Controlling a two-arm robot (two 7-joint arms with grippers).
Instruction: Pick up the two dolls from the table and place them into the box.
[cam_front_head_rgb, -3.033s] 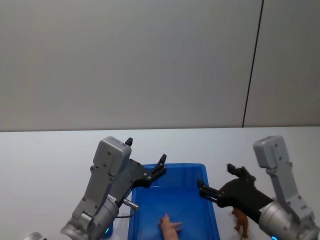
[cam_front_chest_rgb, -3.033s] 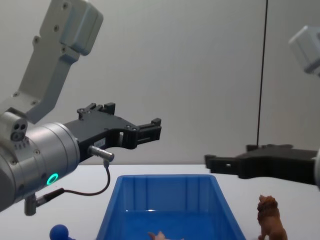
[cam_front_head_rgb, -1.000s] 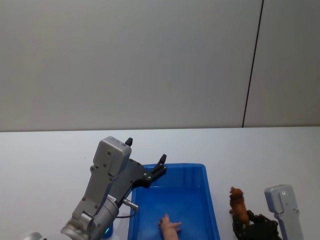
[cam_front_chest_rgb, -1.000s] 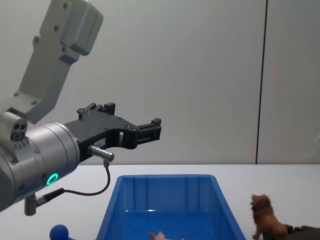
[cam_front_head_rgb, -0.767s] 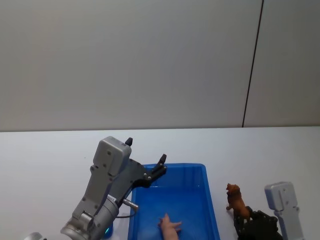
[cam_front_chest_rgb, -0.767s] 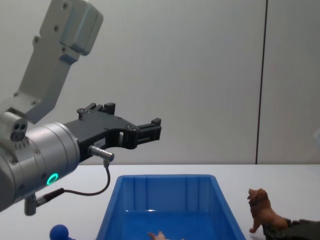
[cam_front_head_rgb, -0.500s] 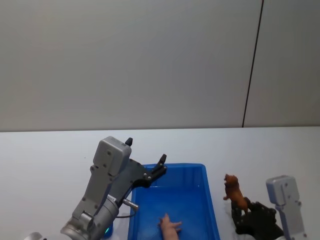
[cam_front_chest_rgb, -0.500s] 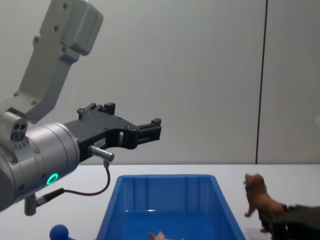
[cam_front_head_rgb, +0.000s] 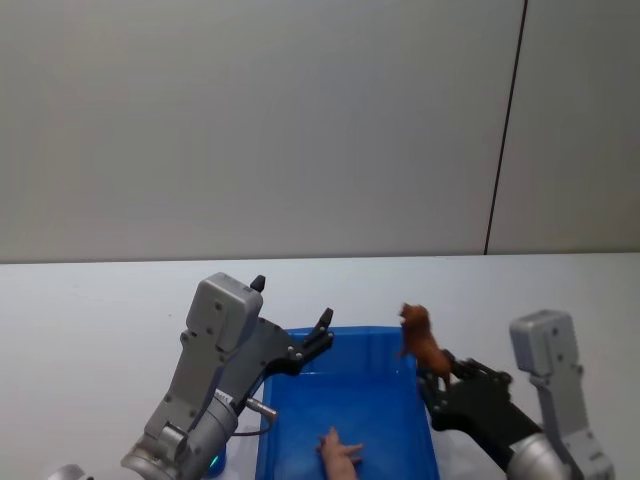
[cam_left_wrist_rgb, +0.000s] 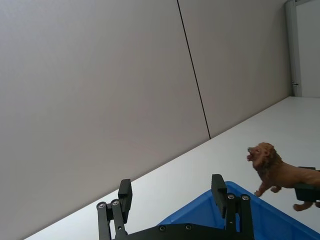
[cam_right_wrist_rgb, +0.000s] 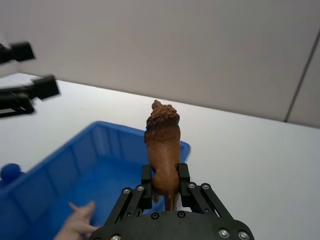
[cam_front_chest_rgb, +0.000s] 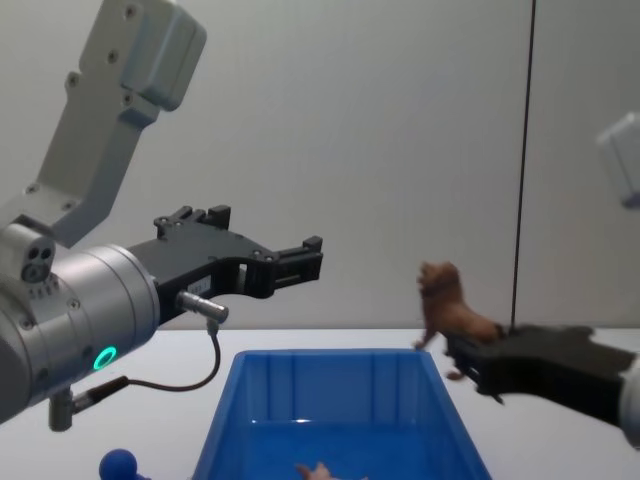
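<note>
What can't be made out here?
- Pink doll: head view, lower part cut off by the bottom edge; its shape is unclear.
- Lion hindquarters: right wrist view, hidden between the right gripper fingers.
- Box near wall: chest view, cut off by the bottom edge.
- Blue knob left of the box: chest view, too small to identify.

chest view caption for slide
Right end effector holds a brown plastic lion figurine over the right rim of the bright blue plastic bin; left end effector hangs open.

Brown lion upright over the blue box, at its right rim; pink doll lies inside.
</note>
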